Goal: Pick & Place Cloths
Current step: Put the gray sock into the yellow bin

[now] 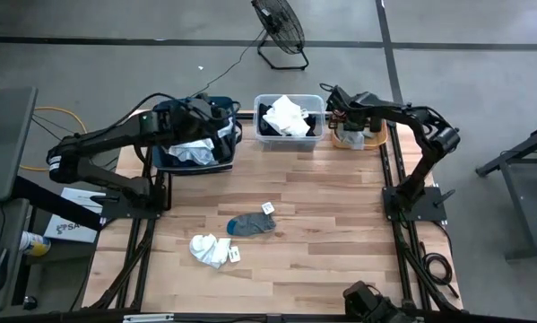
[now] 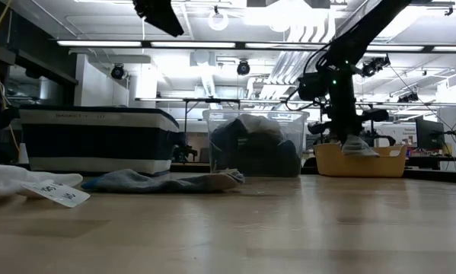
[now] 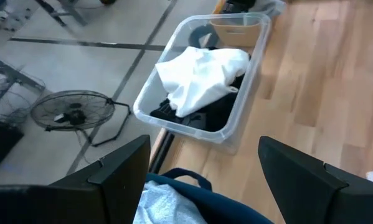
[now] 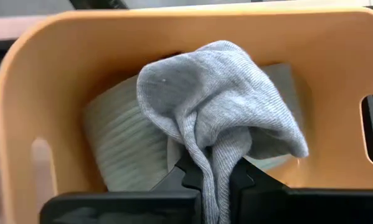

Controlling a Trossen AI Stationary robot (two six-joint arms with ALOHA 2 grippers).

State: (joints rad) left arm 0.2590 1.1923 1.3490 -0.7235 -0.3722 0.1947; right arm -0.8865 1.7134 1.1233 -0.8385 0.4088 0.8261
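Grey sock (image 4: 220, 109) pinched in right claw (image 4: 216, 180).

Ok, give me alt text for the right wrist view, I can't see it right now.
The right claw is shut on a grey sock, holding it inside an orange tub. Another pale ribbed cloth lies in the tub behind the sock.

Left hand (image 3: 198, 180) hovers with fingers spread wide; right hand (image 4: 216, 177) reaches down, fingers pinched together.
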